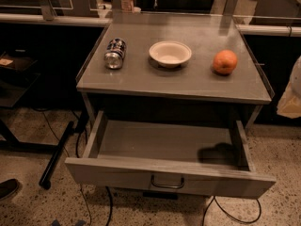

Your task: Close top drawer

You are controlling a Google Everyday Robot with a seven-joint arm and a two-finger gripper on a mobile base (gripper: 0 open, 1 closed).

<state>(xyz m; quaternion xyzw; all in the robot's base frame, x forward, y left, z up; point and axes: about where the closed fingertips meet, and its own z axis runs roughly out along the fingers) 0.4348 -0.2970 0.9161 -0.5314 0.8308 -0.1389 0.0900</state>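
The top drawer (164, 147) stands pulled out below the grey cabinet top (188, 81). Its grey tray is bare inside, with a dark shadow at the right. The flat front panel (117, 175) faces me, with a small dark loop handle (167, 182) at its centre. My gripper (291, 95) shows as a pale shape at the right edge of the view. It hangs beside the cabinet's right side, above and to the right of the drawer, touching nothing.
On the cabinet top lie a tipped can (115, 53), a white bowl (170, 53) and an orange (225, 61). Cables (235, 215) run over the speckled floor under the drawer. A black bar (56, 157) and a dark table stand at the left.
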